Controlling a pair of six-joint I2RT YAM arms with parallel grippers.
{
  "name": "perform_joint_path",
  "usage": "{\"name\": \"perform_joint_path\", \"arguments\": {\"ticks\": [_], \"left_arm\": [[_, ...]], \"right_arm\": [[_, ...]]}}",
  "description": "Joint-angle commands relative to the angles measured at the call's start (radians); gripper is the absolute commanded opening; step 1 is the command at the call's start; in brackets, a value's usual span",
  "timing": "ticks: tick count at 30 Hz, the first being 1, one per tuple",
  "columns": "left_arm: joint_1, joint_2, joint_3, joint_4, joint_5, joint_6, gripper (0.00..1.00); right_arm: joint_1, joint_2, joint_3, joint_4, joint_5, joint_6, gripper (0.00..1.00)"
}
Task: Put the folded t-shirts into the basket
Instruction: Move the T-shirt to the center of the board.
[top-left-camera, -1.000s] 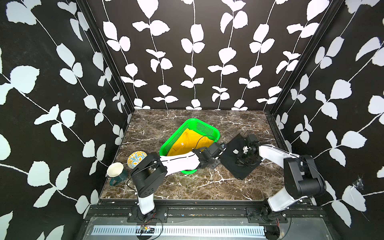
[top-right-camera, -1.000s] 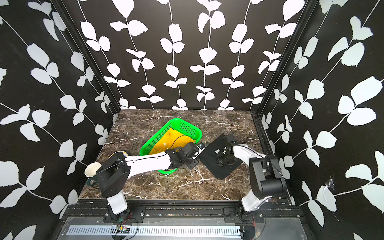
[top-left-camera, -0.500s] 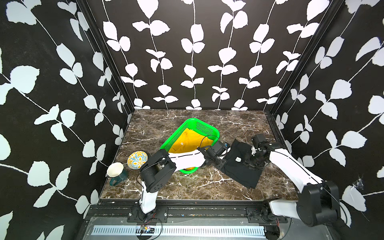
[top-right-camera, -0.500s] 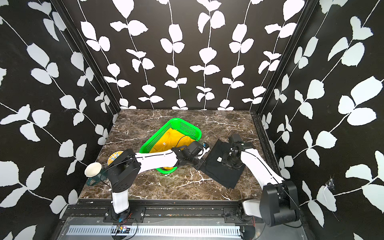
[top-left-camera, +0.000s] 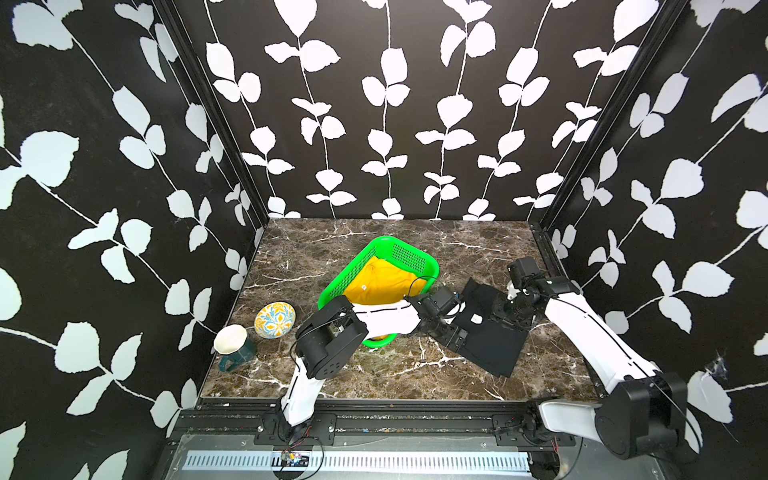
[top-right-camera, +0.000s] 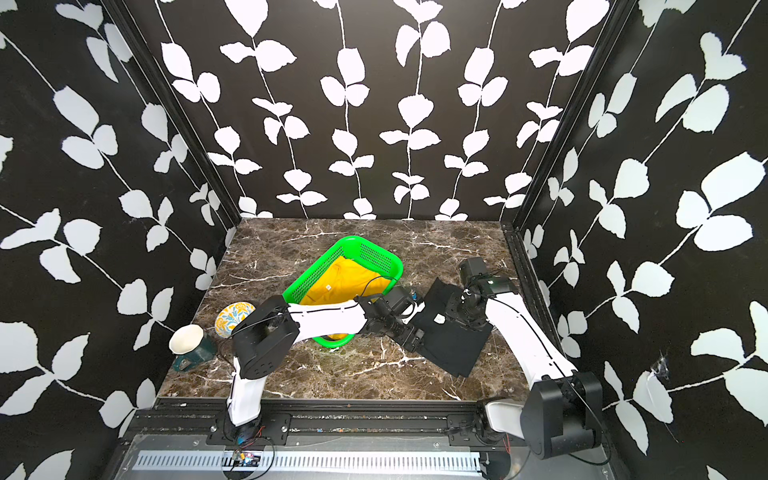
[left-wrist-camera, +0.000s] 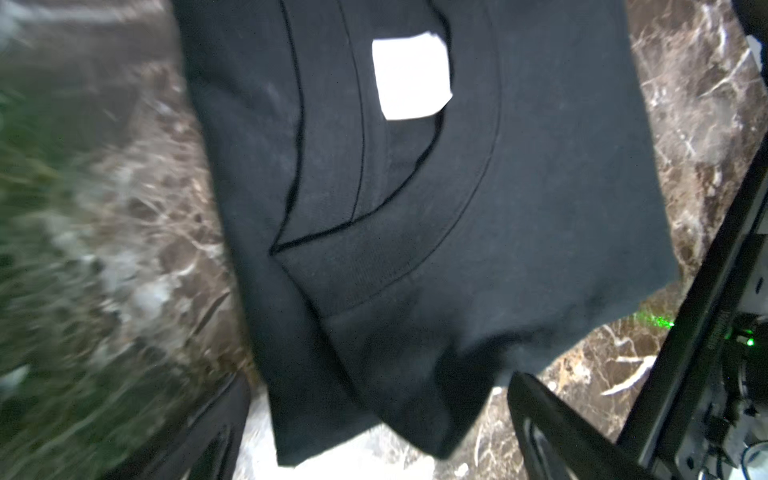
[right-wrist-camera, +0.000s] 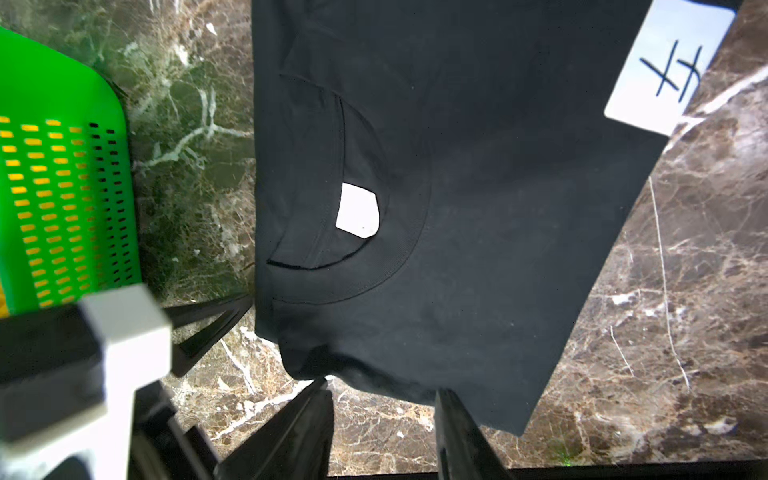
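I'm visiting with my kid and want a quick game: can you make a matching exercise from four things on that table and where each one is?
1. yellow t-shirt
2. black t-shirt
3. patterned bowl
4. mug

A. flat on the marble, between the two arms
B. nearest the table's front left corner
C. inside the green basket
D. between the mug and the basket

Pairs: 1-C, 2-A, 3-D, 4-B

left arm stretched low rightward, fingers (left-wrist-camera: 552, 419) spread | right arm reaching inward, fingers (right-wrist-camera: 457, 432) parted
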Motion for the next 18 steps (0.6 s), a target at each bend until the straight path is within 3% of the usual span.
{"name": "perform_joint_path", "arguments": {"ticks": [1, 4, 6, 7, 12, 18], "left_arm": [[0.017, 0.03, 0.04, -0.056, 0.081, 0.016, 0.99], [0.031, 0.036, 0.036, -0.055, 0.094, 0.01, 0.94], [0.04, 0.023, 0.013, -0.027, 0.127, 0.002, 0.79], [0.044, 0.013, 0.001, -0.014, 0.137, -0.002, 0.65], [0.047, 0.015, 0.007, -0.033, 0.169, 0.013, 0.39], [0.047, 0.026, 0.009, 0.004, 0.188, -0.002, 0.35]], "right_arm": [[0.003, -0.014, 0.018, -0.013, 0.012, -0.011, 0.42], [0.003, -0.012, 0.021, -0.014, 0.003, -0.013, 0.42], [0.004, -0.012, 0.024, -0.016, 0.002, -0.013, 0.42], [0.003, -0.014, 0.028, -0.018, 0.0, -0.013, 0.42], [0.003, 0.0, 0.033, -0.007, -0.012, -0.012, 0.42], [0.005, 0.084, 0.058, -0.007, -0.025, 0.025, 0.41]]}}
